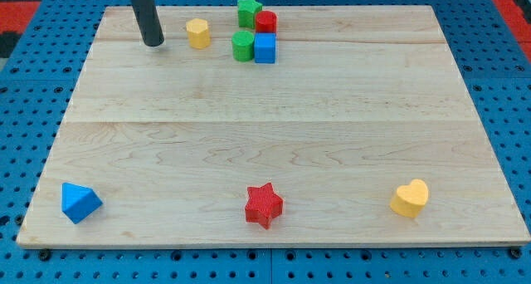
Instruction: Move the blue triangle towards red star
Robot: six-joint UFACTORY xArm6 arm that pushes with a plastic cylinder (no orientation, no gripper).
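**On the table: tip at the top, blue triangle at the bottom**

Across nearly the whole view lies the pale wooden table [274, 110], resting on a blue perforated base [25, 110]. The dark rod [145, 10] comes down from the view's top left, and my tip [153, 43] touches the table near its top edge, just to the view's left of the yellow hexagonal block [197, 33] but apart from it. The arm carries no fingers at all, only this rod, so nothing is spread, pressed together or pinching.

Along the bottom edge sit three blocks, well apart from each other. The blue triangle [80, 203] is in the bottom left corner. The red star [264, 205] is near the middle of the bottom edge, to the view's right of the triangle, with bare wood between them. The yellow heart [411, 198] lies farther right again.

At the top, right of the yellow hexagonal block, four blocks huddle together: a green star [248, 11] and a red cylinder [265, 22] behind, a green cylinder [242, 46] and a blue cube [265, 48] in front, each touching or very nearly touching its neighbours.

My tip stands well apart from the blue triangle, almost the full depth of the table above it.
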